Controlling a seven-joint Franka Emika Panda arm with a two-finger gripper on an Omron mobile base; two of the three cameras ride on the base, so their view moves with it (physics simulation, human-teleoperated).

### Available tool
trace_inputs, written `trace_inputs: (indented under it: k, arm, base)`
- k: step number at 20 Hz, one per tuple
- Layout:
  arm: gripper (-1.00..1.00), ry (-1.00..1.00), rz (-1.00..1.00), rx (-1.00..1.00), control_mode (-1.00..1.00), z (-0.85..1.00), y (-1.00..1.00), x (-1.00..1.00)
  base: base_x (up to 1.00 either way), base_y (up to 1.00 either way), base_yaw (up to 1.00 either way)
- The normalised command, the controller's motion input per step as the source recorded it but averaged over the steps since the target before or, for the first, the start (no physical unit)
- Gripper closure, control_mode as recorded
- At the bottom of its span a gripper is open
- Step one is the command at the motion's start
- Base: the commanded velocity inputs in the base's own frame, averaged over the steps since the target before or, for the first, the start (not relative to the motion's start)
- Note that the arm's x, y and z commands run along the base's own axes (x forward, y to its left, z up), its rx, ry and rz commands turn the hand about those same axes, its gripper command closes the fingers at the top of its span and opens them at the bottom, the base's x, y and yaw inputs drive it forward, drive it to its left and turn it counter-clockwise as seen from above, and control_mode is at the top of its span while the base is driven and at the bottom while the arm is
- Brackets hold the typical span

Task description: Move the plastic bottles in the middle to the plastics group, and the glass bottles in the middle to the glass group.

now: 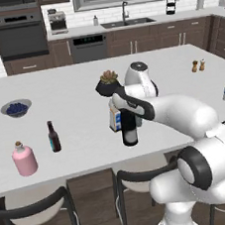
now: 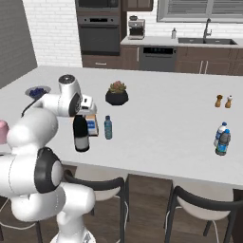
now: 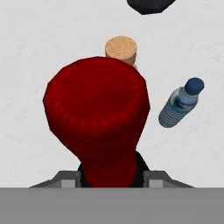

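The jaws clench the wine bottle by its red neck, mid-counter. Lift straight up, clearing the square bottle just beside it, then carry toward the pink flask.

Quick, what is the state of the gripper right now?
Gripper: shut on the neck of the wine bottle, which stands on the counter.
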Motion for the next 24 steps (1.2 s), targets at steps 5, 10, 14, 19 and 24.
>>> trace_inputs:
  k: [5, 10, 14, 19, 24]
  arm:
    - [1.00, -0.01, 0.11, 0.00, -1.00, 0.24, 1.00, -0.14]
    - [1.00, 0.01, 0.16, 0.00, -1.00, 0.32, 1.00, 0.00]
    - [1.00, 0.05, 0.13, -0.03, -1.00, 0.06, 1.00, 0.00]
    - [1.00, 0.02, 0.06, -0.08, -1.00, -0.06, 1.00, 0.04]
    - [1.00, -0.04, 0.00, -0.03, -1.00, -0.10, 0.61, 0.53]
  base:
    - [0.00, 0.00, 0.00]
    - [0.00, 0.00, 0.00]
    - [0.00, 0.00, 0.00]
    - [0.00, 0.00, 0.00]
    - [0.00, 0.00, 0.00]
